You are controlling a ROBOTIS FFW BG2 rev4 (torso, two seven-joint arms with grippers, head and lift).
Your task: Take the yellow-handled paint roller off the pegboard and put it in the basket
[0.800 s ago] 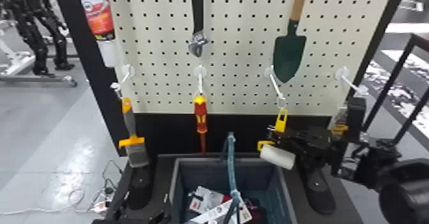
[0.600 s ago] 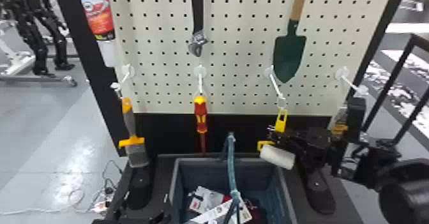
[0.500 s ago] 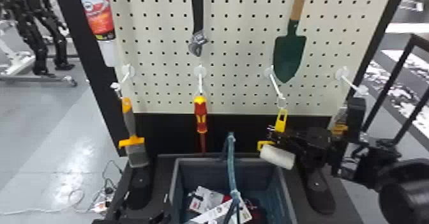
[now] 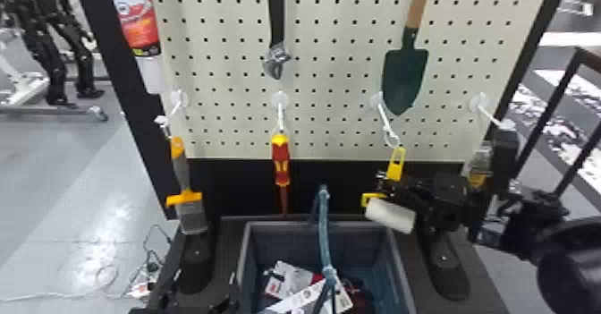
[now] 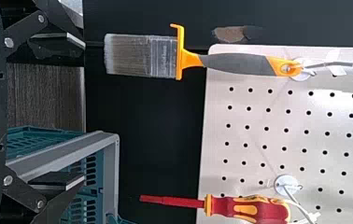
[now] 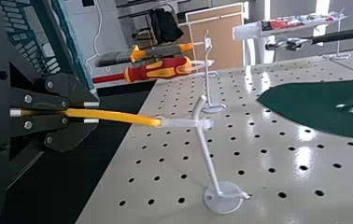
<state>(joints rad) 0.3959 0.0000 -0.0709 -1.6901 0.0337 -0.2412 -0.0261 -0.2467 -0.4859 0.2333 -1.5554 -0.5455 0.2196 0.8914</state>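
Observation:
In the head view my right gripper (image 4: 388, 184) is at the paint roller's yellow handle (image 4: 395, 164), above the right side of the basket (image 4: 267, 224). The white roller (image 4: 390, 215) hangs below the fingers. Seen from the right wrist, this gripper (image 6: 91, 112) is shut on the yellow handle (image 6: 118, 116), whose end is still tied by a pale loop (image 6: 177, 122) to a white peg hook (image 6: 208, 161). My left gripper (image 4: 205, 280) is parked low at the basket's left; in its wrist view the gripper (image 5: 84, 112) stands wide open, holding nothing.
A paintbrush (image 4: 181, 170) and a red-yellow screwdriver (image 4: 281, 161) hang left of the roller. A green trowel (image 4: 404, 78) and a wrench (image 4: 277, 60) hang higher. The basket's teal handle (image 4: 323, 232) stands up above packages (image 4: 293, 282) inside.

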